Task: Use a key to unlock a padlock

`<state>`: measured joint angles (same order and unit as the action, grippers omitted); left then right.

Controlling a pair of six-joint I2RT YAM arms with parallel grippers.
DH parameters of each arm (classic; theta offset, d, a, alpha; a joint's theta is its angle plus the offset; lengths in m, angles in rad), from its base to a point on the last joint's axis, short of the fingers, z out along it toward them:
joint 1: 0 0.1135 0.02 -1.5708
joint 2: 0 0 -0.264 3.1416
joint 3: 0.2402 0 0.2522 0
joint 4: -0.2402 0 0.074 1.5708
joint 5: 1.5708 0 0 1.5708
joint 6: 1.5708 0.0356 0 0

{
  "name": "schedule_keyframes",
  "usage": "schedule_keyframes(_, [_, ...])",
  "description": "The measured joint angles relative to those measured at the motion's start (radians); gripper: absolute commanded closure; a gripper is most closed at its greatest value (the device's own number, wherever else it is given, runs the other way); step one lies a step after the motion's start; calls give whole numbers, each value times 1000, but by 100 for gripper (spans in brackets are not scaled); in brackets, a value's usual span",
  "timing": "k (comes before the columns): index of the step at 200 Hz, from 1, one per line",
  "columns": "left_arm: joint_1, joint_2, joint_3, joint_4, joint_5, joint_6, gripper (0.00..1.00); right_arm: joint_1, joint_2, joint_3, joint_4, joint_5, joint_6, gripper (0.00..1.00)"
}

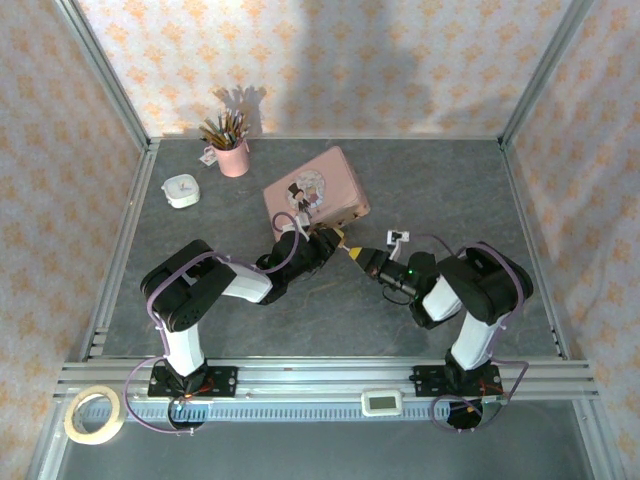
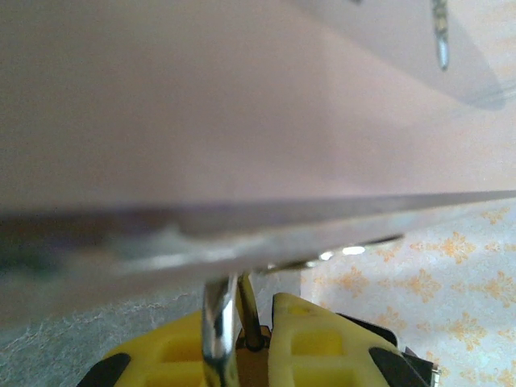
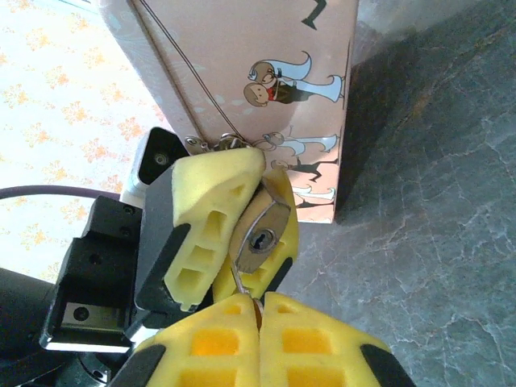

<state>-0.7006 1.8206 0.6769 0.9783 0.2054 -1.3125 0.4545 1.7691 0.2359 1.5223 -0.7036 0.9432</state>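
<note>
Since the padlock (image 3: 260, 239) looks tiny, rigid and slick, I clamp its body in the left gripper (image 3: 256, 201); the right gripper (image 3: 258, 310) pinches the key (image 3: 246, 284).

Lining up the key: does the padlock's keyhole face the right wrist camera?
Yes, the padlock, held in the left hand, shows its keyhole head-on.

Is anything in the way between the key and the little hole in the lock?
No, nothing visible is in the way. The left gripper holds the padlock with its keyhole facing the right gripper, and the thin key pinched there points straight at it.
</note>
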Motion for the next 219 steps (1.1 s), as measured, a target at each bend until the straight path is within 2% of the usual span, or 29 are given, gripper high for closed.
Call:
schedule_keyframes(85, [0,0,-11,21,0,-1,100,-39,26,14,4,-1,0,100])
schedule_keyframes(219, [0,1,-13,29,0,-7,100,-39,64,11,35,-63,52,100])
